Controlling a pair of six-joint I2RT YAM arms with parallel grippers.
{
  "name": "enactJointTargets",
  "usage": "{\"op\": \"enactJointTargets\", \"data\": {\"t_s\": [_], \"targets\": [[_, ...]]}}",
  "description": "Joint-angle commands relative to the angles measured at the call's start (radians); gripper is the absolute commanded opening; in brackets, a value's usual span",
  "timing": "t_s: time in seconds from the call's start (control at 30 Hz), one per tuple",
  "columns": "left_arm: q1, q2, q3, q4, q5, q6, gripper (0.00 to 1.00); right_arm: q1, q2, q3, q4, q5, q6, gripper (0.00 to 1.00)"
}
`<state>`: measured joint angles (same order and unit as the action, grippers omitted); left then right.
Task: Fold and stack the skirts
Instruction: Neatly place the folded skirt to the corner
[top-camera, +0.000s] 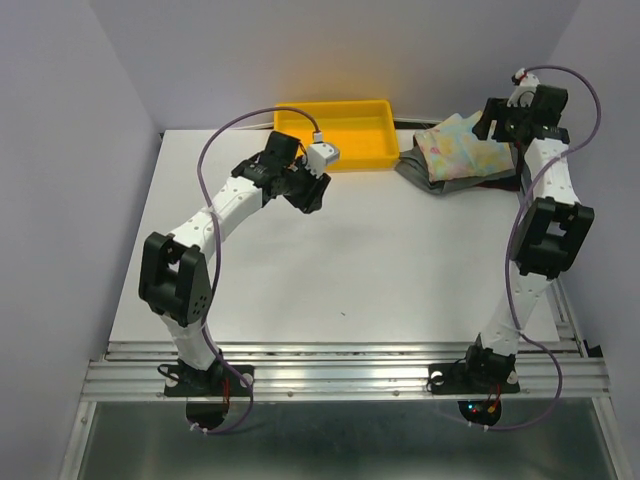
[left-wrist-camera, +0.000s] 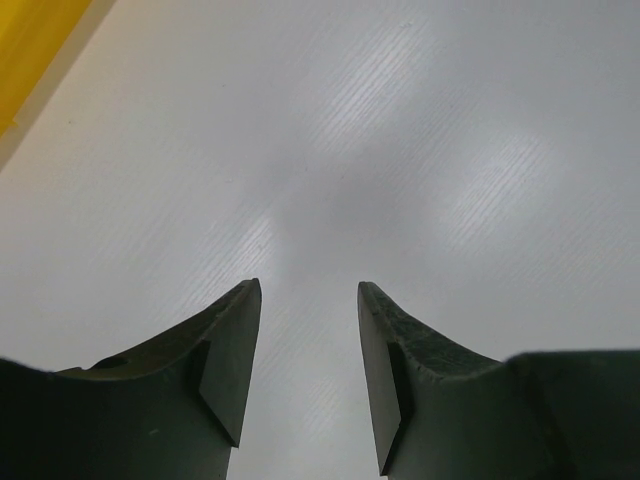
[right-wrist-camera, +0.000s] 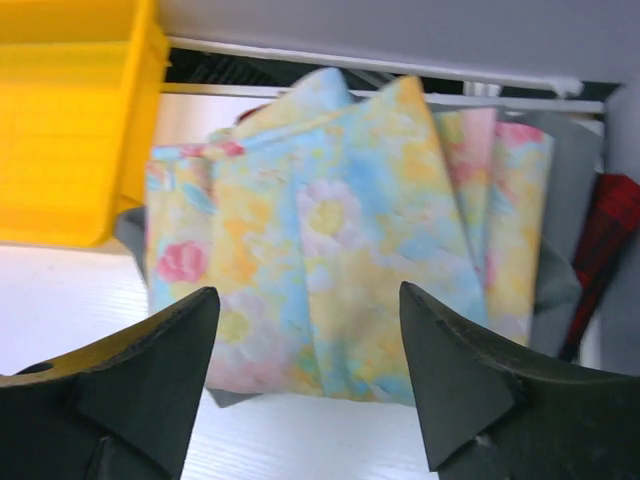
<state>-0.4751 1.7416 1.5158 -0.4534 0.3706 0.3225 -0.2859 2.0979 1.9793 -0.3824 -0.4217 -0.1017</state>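
Note:
The pastel floral skirt (top-camera: 462, 147) lies folded on top of the pile at the back right of the table. In the right wrist view the floral skirt (right-wrist-camera: 350, 230) covers the grey skirt (right-wrist-camera: 572, 160), and a bit of the red-and-black plaid skirt (right-wrist-camera: 612, 225) shows at the right edge. The grey skirt (top-camera: 435, 180) also peeks out under the pile in the top view. My right gripper (right-wrist-camera: 308, 295) is open and empty, hovering above the pile's near edge (top-camera: 497, 120). My left gripper (left-wrist-camera: 308, 290) is open and empty over bare table, near the tray (top-camera: 310, 190).
A yellow plastic tray (top-camera: 335, 135) stands at the back middle, just left of the pile; it also shows in the right wrist view (right-wrist-camera: 75, 120) and at the top left of the left wrist view (left-wrist-camera: 25, 45). The white table (top-camera: 350, 270) ends at the back wall.

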Motion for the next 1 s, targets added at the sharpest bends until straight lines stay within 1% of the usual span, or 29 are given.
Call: {"op": "enactJointTargets", "data": {"t_s": [0.0,0.07,0.13,0.17,0.2,0.27,0.3,0.33,0.37,0.5,0.57,0.67,0.8,0.97], "targets": [[0.056,-0.074,-0.006,0.071,0.05,-0.049,0.58,0.039,0.014,0.125,-0.162,-0.152,-0.026,0.83],[0.091,-0.073,0.009,0.082,0.08,-0.069,0.62,0.083,-0.019,0.066,-0.184,-0.181,-0.036,0.88],[0.125,-0.064,0.029,0.091,0.085,-0.091,0.62,0.115,-0.099,-0.009,-0.191,-0.181,-0.033,0.91],[0.156,-0.059,0.049,0.099,0.082,-0.1,0.63,0.148,-0.16,-0.093,-0.194,-0.184,-0.029,0.97],[0.17,-0.059,0.058,0.099,0.082,-0.1,0.63,0.165,-0.192,-0.143,-0.194,-0.18,-0.021,1.0],[0.194,-0.059,0.066,0.105,0.079,-0.105,0.64,0.195,-0.258,-0.245,-0.185,-0.18,-0.016,1.0],[0.21,-0.062,0.064,0.105,0.071,-0.105,0.64,0.229,-0.294,-0.348,-0.184,-0.167,-0.007,1.0],[0.216,-0.065,0.06,0.107,0.065,-0.103,0.64,0.243,-0.329,-0.403,-0.179,-0.16,-0.006,1.0],[0.219,-0.074,0.05,0.108,0.056,-0.097,0.64,0.26,-0.398,-0.457,-0.164,-0.158,-0.004,1.0],[0.221,-0.138,-0.055,0.133,0.037,-0.086,0.64,0.343,-0.554,-0.727,-0.139,-0.126,-0.004,1.0],[0.222,-0.168,-0.124,0.139,0.034,-0.085,0.64,0.39,-0.625,-0.799,-0.135,-0.114,-0.01,1.0],[0.22,-0.221,-0.189,0.142,0.028,-0.08,0.64,0.435,-0.688,-0.92,-0.119,-0.085,-0.006,1.0],[0.22,-0.272,-0.281,0.137,0.027,-0.065,0.64,0.444,-0.748,-0.984,-0.113,-0.083,0.008,1.0],[0.22,-0.292,-0.284,0.122,0.013,-0.059,0.63,0.444,-0.768,-0.996,-0.102,-0.077,0.011,1.0]]}}
